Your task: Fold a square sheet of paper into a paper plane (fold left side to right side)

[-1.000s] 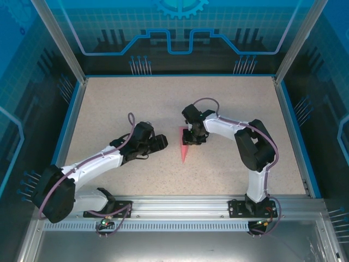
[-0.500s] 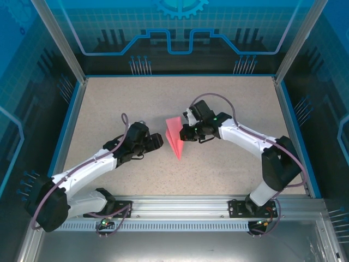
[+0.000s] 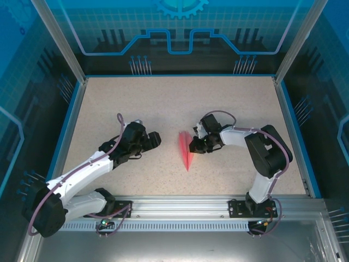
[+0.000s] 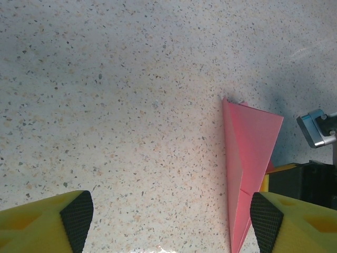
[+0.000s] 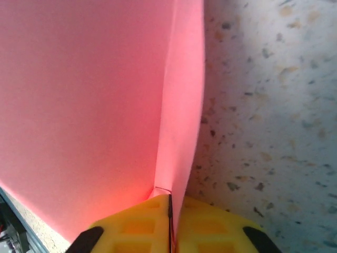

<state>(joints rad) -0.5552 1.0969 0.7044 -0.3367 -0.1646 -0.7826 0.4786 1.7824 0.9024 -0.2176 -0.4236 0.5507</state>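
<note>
Two-arm status | pinching paper plane (image 3: 186,150) edge-up in right gripper (image 3: 194,146), clamped on its fold, at middle of table (image 3: 136,103) | holding left gripper (image 3: 156,140) spread, empty, nearby | judging folds done; setting down, releasing remaining.

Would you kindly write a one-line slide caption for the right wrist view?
Right gripper pinched shut on an edge of the folded pink-red paper plane, speckled tabletop beyond.
</note>
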